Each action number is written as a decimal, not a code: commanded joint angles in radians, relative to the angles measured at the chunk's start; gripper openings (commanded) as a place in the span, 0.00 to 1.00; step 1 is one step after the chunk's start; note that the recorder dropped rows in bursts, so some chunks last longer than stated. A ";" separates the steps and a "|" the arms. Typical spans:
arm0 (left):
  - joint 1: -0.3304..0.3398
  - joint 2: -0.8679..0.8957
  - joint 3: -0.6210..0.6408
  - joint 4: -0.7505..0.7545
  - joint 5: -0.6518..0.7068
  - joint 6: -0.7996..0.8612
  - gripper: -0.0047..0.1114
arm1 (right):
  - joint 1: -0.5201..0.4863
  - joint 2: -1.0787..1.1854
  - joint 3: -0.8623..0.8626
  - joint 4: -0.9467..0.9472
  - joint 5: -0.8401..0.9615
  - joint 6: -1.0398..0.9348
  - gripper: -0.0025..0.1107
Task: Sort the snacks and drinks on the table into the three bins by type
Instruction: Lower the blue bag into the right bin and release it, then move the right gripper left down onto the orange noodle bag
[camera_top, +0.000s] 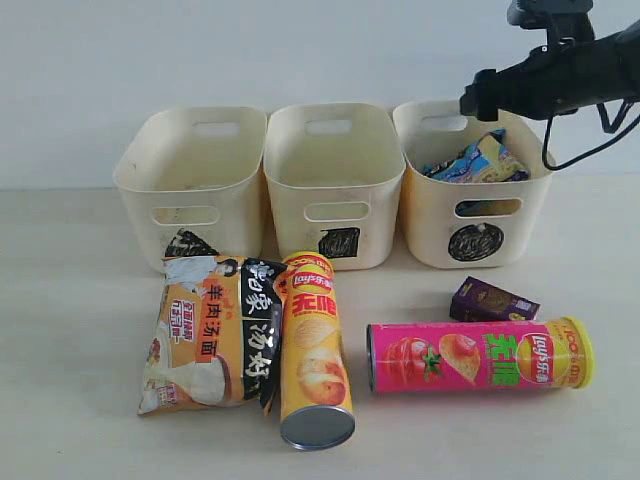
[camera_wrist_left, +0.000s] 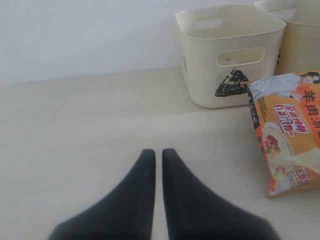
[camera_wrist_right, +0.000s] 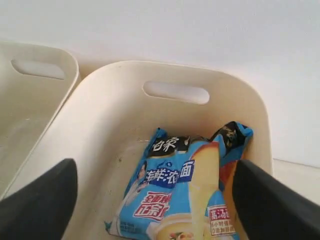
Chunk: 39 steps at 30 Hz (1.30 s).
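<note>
My right gripper (camera_wrist_right: 155, 170) hangs open over the circle-marked bin (camera_top: 430, 215), and the blue noodle bag (camera_wrist_right: 175, 195) lies loose inside that bin (camera_wrist_right: 100, 130) below the jaws. In the exterior view the right gripper (camera_top: 478, 98) is above the bin's rim and the blue bag (camera_top: 482, 160) is inside. On the table lie the orange noodle bag (camera_top: 205, 335), the yellow-orange tube (camera_top: 312, 350), the pink tube (camera_top: 480, 355) and the purple carton (camera_top: 492, 300). The white-and-blue carton is out of view. My left gripper (camera_wrist_left: 156, 152) is shut and empty, over bare table beside the orange bag (camera_wrist_left: 290, 135).
The triangle bin (camera_top: 190, 170) and the square bin (camera_top: 335, 175) stand left of the circle bin and show nothing inside. The triangle bin (camera_wrist_left: 230, 75) is ahead of the left gripper. A white wall runs behind the bins.
</note>
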 joint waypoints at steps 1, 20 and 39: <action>0.002 -0.003 0.004 0.001 -0.013 -0.008 0.08 | -0.008 -0.024 -0.007 -0.001 0.000 -0.001 0.69; 0.002 -0.003 0.004 0.001 -0.013 -0.008 0.08 | 0.007 -0.248 -0.005 -0.411 0.398 0.349 0.02; 0.002 -0.003 0.004 0.001 -0.013 -0.008 0.08 | 0.236 -0.357 0.263 -0.500 0.370 0.287 0.02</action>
